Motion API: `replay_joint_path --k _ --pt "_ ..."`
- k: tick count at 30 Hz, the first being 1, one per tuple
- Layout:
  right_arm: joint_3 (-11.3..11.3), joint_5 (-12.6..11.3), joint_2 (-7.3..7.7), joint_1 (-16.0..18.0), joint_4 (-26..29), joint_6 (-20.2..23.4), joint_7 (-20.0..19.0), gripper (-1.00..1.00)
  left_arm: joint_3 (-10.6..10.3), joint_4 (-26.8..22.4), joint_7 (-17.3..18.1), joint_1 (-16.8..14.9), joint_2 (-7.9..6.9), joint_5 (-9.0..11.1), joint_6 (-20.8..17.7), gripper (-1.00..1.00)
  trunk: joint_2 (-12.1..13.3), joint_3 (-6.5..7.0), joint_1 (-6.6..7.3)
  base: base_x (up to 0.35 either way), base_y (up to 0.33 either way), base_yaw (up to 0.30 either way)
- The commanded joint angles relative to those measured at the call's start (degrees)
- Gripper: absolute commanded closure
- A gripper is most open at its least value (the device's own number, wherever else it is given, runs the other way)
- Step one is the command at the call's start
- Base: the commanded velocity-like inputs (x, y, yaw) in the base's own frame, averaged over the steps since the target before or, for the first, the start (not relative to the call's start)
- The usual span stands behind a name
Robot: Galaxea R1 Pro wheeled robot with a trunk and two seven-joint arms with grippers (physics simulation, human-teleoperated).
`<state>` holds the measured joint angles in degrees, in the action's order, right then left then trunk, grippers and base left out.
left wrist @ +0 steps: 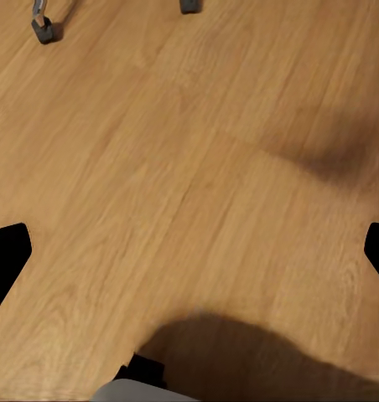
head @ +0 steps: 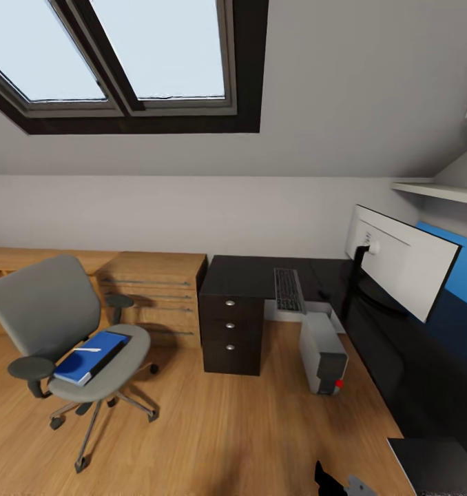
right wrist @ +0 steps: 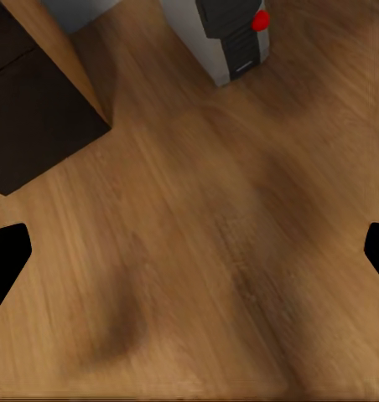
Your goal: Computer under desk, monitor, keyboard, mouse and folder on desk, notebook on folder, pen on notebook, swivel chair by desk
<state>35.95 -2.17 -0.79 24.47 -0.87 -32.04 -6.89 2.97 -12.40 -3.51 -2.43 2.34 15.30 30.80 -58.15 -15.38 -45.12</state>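
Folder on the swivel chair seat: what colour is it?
Bright blue; the folder shows best in the head view.

no legible text, labels, brands or numbers anywhere

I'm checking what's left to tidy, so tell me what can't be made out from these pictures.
- Monitor, head view: only its white back shows; the screen faces away.
- Folder on the swivel chair, head view: a small white thing lies on it, too small to identify.
- Computer, right wrist view: cut off by the picture edge.
- Mouse: a small dark shape beside the keyboard, too small to identify.
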Motion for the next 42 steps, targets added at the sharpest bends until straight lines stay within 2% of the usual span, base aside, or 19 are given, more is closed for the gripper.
replay_joint_path --k 1,11,29,42 --pt "0.35 -0.24 0.01 0.05 -0.09 -0.22 -0.46 -1.00 0.29 0.01 -0.17 -0.03 0.04 -0.36 0.14 -1.00 -0.05 -0.07 0.02 -0.187 -0.019 0.000" --pt "0.35 -0.12 -0.01 0.05 -0.09 -0.23 -0.49 -1.00 0.29 0.01 -0.16 -0.03 -0.05 -0.36 0.20 -1.00 -0.05 -0.07 0.02 -0.078 -0.003 0.000" --pt "0.35 -0.11 0.00 0.06 -0.09 -0.25 -0.49 -1.00 0.29 0.01 -0.17 -0.03 -0.05 -0.36 0.23 -1.00 -0.05 -0.07 0.02 -0.280 0.000 0.000" --pt "0.35 -0.18 0.25 0.05 -0.09 -0.18 -0.46 -1.00 0.29 0.01 -0.18 -0.03 -0.05 -0.36 0.23 -1.00 -0.05 -0.07 0.02 -0.050 0.000 0.000"
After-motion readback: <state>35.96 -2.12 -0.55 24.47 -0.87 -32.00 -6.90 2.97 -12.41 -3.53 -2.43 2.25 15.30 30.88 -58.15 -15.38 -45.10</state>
